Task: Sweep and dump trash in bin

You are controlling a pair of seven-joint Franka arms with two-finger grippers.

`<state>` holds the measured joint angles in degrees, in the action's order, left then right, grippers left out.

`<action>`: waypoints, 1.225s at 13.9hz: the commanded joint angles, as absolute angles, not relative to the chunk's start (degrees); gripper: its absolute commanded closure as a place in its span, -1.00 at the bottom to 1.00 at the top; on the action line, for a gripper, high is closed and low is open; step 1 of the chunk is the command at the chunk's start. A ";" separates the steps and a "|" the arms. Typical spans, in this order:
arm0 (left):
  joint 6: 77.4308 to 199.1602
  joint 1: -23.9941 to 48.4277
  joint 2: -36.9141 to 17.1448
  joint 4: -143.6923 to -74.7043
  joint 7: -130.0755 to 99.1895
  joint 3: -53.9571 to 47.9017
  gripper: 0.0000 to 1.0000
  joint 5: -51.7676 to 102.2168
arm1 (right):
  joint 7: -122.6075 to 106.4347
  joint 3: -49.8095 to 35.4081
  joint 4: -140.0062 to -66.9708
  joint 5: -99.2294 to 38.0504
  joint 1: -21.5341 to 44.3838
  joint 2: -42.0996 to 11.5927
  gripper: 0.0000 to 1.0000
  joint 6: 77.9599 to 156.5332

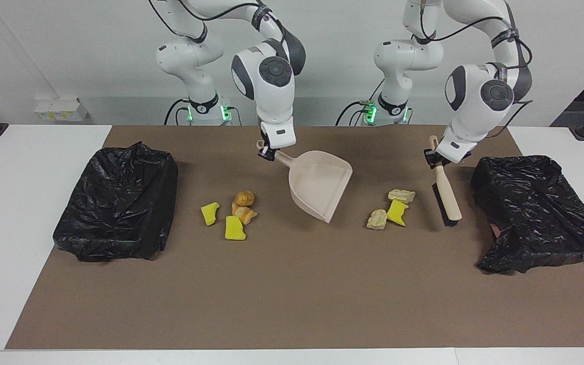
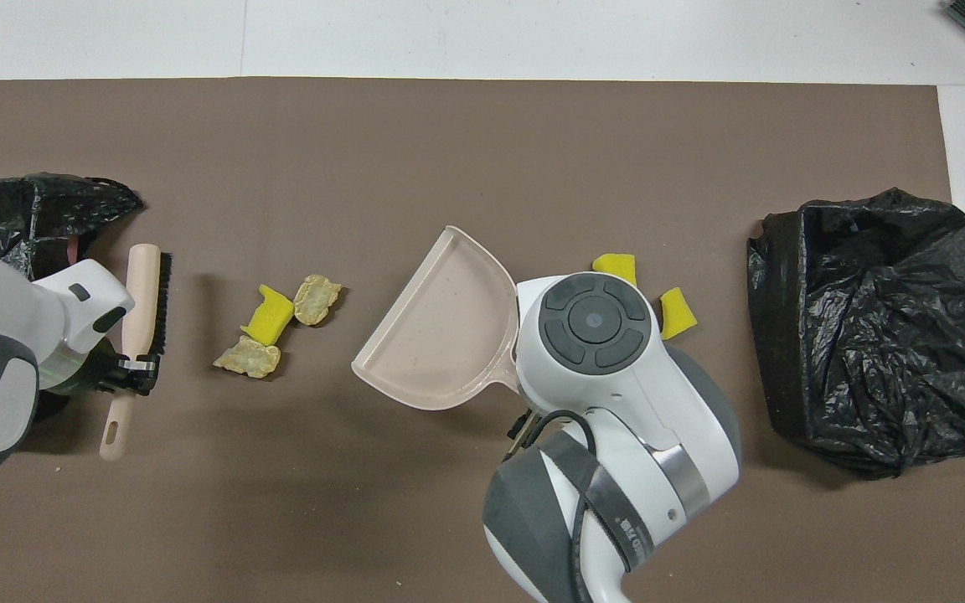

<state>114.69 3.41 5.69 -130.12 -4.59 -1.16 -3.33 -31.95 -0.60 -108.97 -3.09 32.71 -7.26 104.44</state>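
Observation:
My right gripper (image 1: pixel 267 152) is shut on the handle of the beige dustpan (image 1: pixel 321 190) and holds it tilted over the mat between the two trash groups. My left gripper (image 1: pixel 436 159) is shut on the handle of the beige brush (image 1: pixel 447 197), which hangs bristles-down beside the trash nearer the left arm's end. That trash is one yellow chunk (image 1: pixel 397 212) and two pale lumps (image 1: pixel 376 219). Toward the right arm's end lie two yellow chunks (image 1: pixel 234 228) and tan bread lumps (image 1: pixel 245 198). In the overhead view the dustpan (image 2: pixel 441 335) and brush (image 2: pixel 143 306) show; the right wrist hides the bread lumps.
A bin lined with a black bag (image 1: pixel 119 203) stands at the right arm's end of the brown mat (image 1: pixel 292 294). A second black-bagged bin (image 1: pixel 535 208) stands at the left arm's end, close to the brush. White table borders the mat.

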 commanded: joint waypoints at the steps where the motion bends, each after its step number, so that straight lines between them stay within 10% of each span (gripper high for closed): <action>1: 121.01 5.27 3.45 -132.63 -0.74 -1.14 1.00 -2.81 | -40.47 -1.06 -110.21 -2.02 32.52 -7.56 1.00 105.82; 17: 119.19 26.17 3.95 -133.15 5.89 -1.32 1.00 3.51 | -31.29 -1.23 -111.36 -1.05 36.21 -13.01 1.00 111.09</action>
<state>121.32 21.90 1.74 -132.30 4.85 -2.16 2.30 -33.39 -0.98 -110.49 -1.00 36.21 -13.37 110.38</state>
